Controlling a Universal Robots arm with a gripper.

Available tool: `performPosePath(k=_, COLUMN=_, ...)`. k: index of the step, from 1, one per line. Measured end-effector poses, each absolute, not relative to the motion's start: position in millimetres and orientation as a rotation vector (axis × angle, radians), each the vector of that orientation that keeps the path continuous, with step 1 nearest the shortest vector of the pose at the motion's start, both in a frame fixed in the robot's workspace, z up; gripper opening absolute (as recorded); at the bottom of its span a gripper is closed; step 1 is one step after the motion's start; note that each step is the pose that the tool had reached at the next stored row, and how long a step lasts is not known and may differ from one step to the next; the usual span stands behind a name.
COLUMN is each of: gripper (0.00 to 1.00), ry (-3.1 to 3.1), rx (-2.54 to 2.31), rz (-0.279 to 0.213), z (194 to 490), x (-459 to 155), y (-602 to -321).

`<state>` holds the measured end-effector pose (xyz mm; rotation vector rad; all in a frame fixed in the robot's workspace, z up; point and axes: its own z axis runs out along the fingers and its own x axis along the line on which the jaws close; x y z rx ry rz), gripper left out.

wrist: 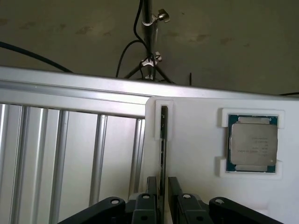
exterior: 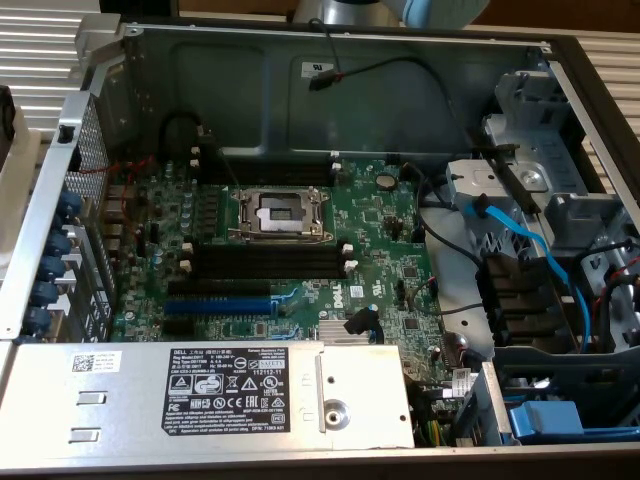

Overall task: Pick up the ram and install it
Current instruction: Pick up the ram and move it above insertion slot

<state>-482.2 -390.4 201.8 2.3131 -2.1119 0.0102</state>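
**Ram (wrist: 164,140): pick-up stage, jaws in place, not yet lifted**

1. Jaws. In the wrist view the jaws stand open, one on each side of the ram. A thin gap shows on either flank, so they straddle the ram without holding it.

2. Ram. It stands on edge in a narrow pocket of the white tray (wrist: 196,196), with its long axis running away from the jaws. It is still fully seated.

3. Surroundings. The CPU (wrist: 252,148) lies flat in its own pocket of the same tray, well apart from the ram. The tray sits on a ribbed aluminium desk (wrist: 70,158).

4. Target. In the exterior view the case (exterior: 330,90) is open and the board (exterior: 390,230) is exposed. The black slots (exterior: 265,262), just below the socket (exterior: 280,212), look empty.

5. Step in hand. Judged from the pose, this is the grasp: alignment is done and closure is not. Installation has not begun.

6. Requirement for the grasp. The jaws should close squarely on the flat faces, staying centred on the ram. The pull-out should be straight along the pocket walls, because a skewed pull could bind the ram.
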Motion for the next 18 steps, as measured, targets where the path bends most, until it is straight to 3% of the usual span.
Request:
performPosePath(k=5, gripper=0.25, ry=-2.112, rx=2.313, rz=0.010, z=201.8, x=-482.2, y=-390.4)
performPosePath(k=8, gripper=0.22, ry=-2.112, rx=2.313, rz=0.010, z=201.9, x=-482.2, y=-390.4)
performPosePath(k=9, gripper=0.15, ry=-2.112, rx=2.313, rz=0.010, z=201.8, x=-482.2, y=-390.4)
performPosePath(k=18, gripper=0.12, ry=-2.112, rx=2.313, rz=0.010, z=201.9, x=-482.2, y=-390.4)
